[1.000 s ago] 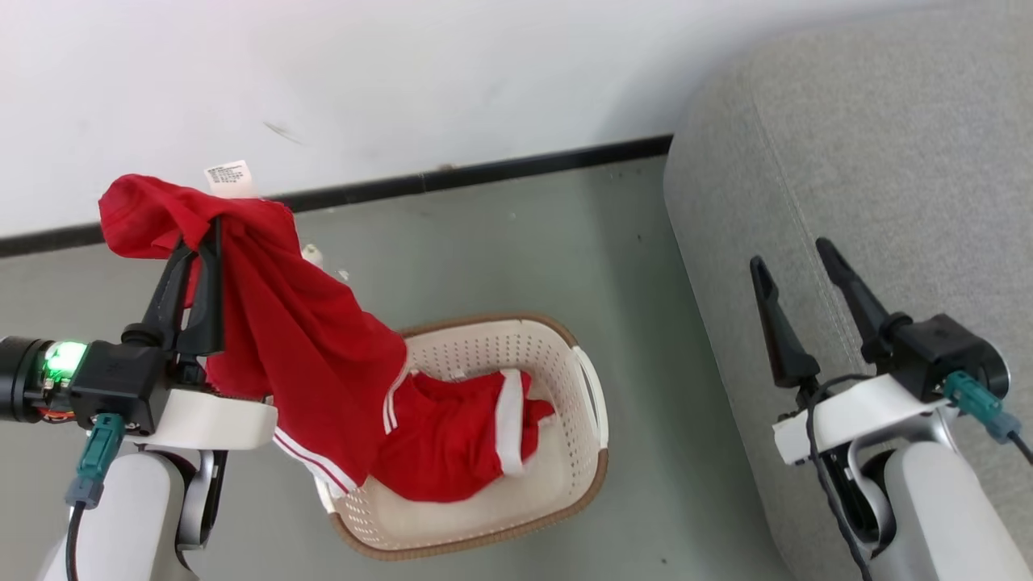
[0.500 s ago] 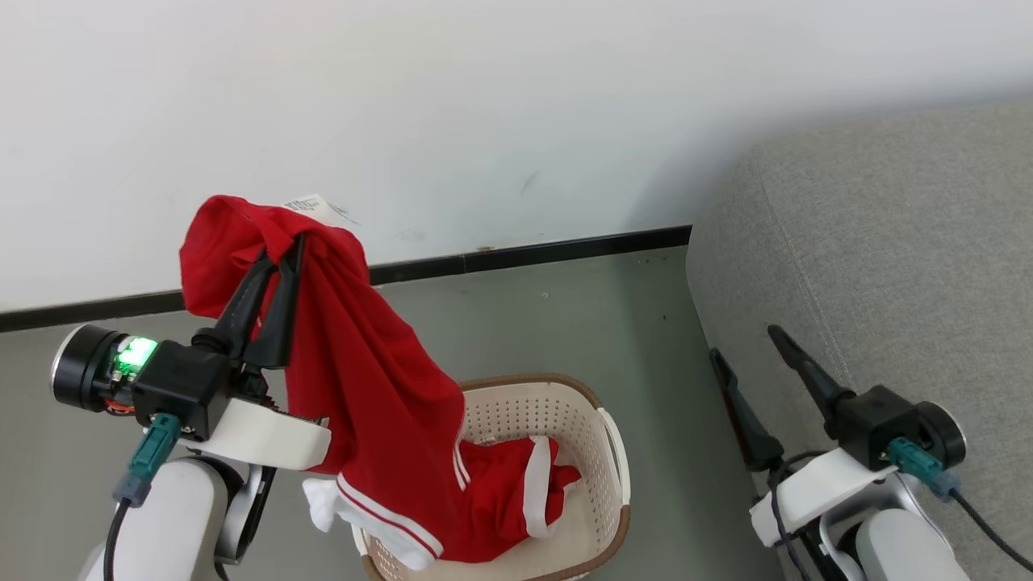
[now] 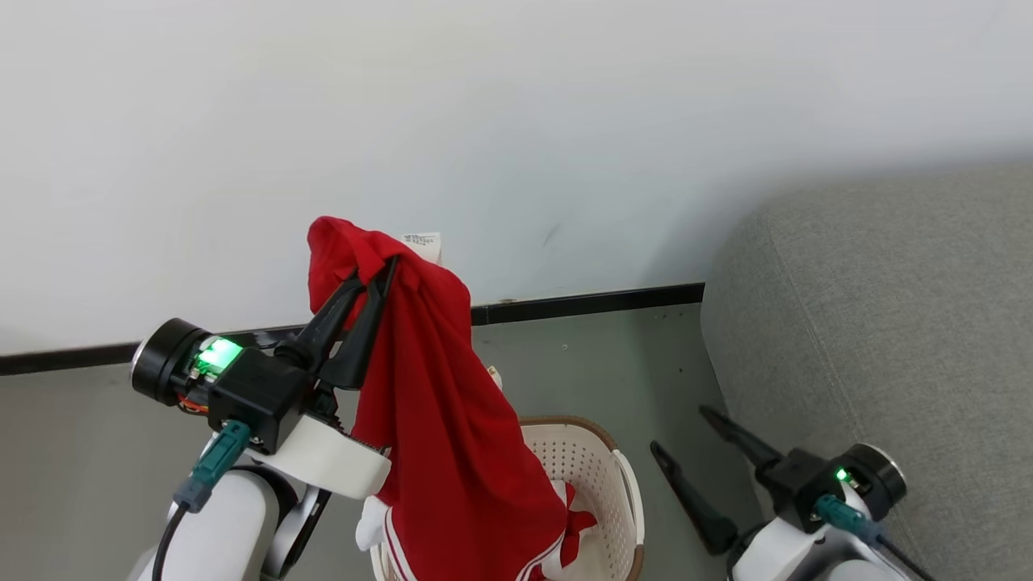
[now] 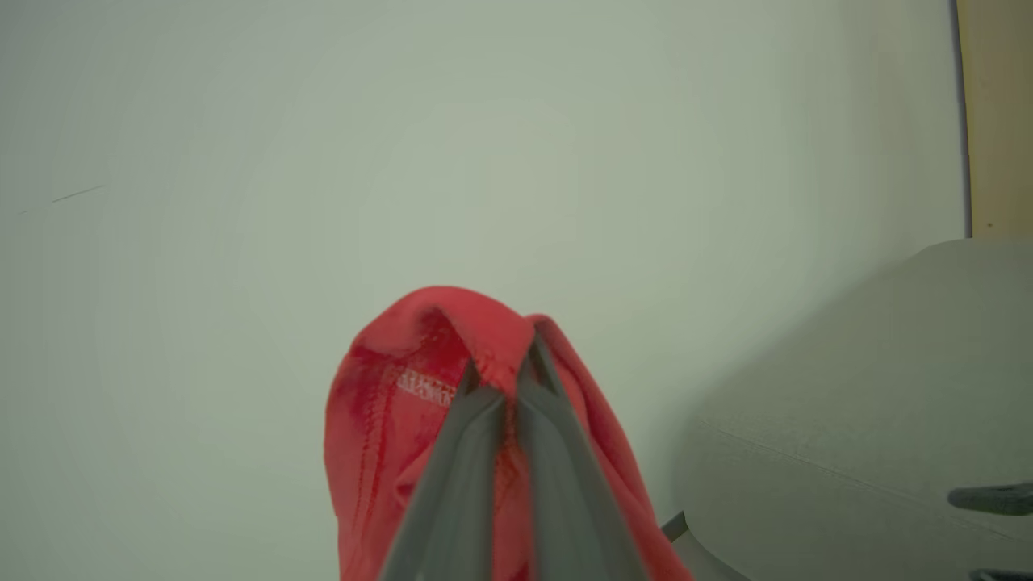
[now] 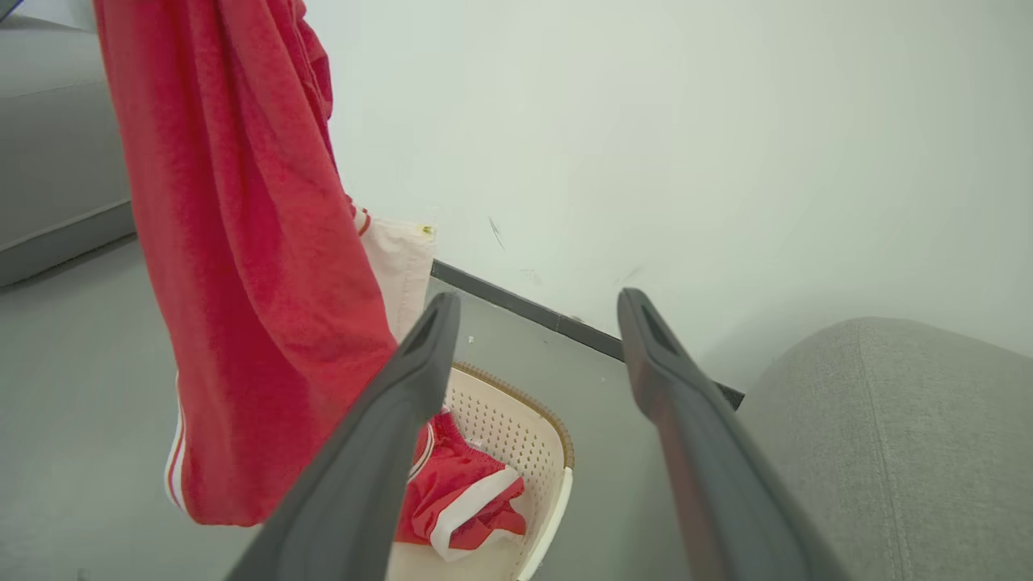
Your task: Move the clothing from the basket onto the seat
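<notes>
Left gripper (image 3: 376,271) points upward, clamping a hanging red garment (image 3: 452,420).

The right gripper (image 5: 539,300), its two dark fingers wide apart and holding nothing, shows beside the basket (image 5: 524,420) with a crumpled red garment (image 5: 464,500) inside, a hanging red garment (image 5: 258,282) at the left and the grey seat (image 5: 888,436) at the right.
</notes>
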Controlling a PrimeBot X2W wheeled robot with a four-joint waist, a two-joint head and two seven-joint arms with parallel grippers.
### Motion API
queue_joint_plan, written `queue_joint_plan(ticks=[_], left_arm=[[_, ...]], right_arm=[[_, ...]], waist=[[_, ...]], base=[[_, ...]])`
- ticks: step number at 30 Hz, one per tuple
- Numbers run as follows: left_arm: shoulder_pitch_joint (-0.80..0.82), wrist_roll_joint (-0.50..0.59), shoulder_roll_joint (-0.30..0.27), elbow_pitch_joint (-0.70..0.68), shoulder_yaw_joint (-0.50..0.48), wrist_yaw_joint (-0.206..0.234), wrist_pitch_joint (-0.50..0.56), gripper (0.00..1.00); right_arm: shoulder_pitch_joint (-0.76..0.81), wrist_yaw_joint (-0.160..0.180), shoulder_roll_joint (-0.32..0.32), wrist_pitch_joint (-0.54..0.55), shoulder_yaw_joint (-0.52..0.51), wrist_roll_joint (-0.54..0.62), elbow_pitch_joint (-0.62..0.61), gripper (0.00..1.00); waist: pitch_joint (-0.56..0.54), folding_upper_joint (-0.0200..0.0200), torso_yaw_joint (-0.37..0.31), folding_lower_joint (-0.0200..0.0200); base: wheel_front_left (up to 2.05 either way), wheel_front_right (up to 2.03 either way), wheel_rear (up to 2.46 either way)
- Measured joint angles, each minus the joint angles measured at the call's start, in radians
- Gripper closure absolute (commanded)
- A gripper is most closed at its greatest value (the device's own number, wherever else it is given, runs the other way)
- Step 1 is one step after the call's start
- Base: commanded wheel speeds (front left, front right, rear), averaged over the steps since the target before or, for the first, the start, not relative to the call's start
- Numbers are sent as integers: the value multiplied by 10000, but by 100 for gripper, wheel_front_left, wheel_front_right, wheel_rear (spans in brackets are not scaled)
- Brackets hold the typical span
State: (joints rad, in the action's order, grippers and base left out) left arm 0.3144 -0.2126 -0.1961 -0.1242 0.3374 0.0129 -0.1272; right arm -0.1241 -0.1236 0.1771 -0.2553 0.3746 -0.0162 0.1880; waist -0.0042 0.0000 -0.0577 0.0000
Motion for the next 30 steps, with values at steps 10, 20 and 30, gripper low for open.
queue_joint_plan(ticks=[10,20,30], left_arm=[[47,-232,159,-291,349,-253,433,100],[243,-326,414,-359,757,-414,828,100],[696,-339,798,-589,1313,-604,970,100]], right_arm=[[-535,0,685,0,1996,-1089,309,0],[-1747,0,943,2,3517,-2328,1101,0],[-2964,0,1152,6,5413,-3133,1962,0]], waist=[[-348,0,194,0],[-290,0,344,0],[-164,0,600,0]], base=[[0,0,0],[0,0,0],[0,0,0]])
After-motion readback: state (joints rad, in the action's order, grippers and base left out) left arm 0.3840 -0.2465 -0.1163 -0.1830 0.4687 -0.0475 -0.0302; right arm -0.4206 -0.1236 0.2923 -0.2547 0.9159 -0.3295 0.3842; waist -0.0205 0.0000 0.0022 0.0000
